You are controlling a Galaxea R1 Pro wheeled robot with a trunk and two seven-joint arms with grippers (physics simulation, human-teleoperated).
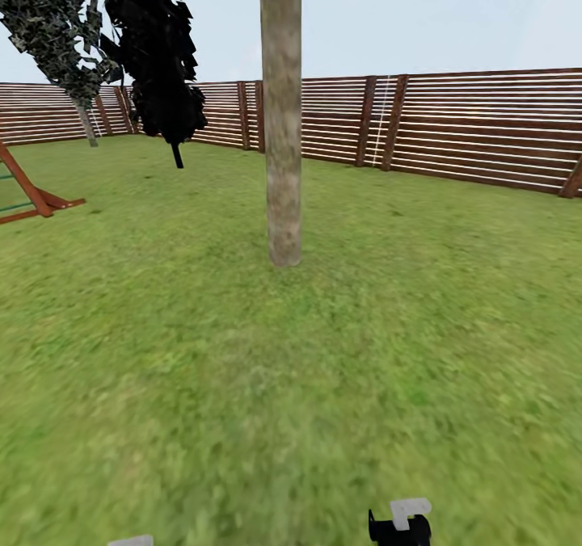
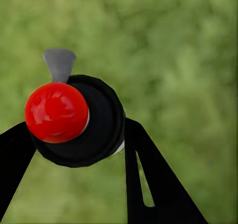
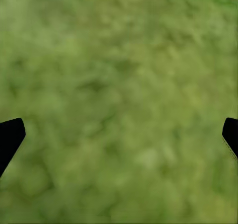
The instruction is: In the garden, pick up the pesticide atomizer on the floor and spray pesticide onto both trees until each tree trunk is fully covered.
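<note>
Left end effector (image 2: 74, 149): closed on atomizer (image 2: 79, 119), nozzle pointing ahead over lawn (image 1: 404, 352).
Right end effector (image 3: 119, 134): open, empty. Trunk (image 1: 282, 118): upright, far ahead, centre; nearer neither arm; fence (image 1: 485, 130) beyond.

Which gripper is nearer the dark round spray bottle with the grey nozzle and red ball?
Left gripper: its fingers clamp the bottle. Right gripper hangs open over grass, apart from it.

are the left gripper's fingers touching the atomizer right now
Touching. In the left wrist view the two black fingers press against either side of the pesticide atomizer, its dark round body wedged between them with no gap.
</note>
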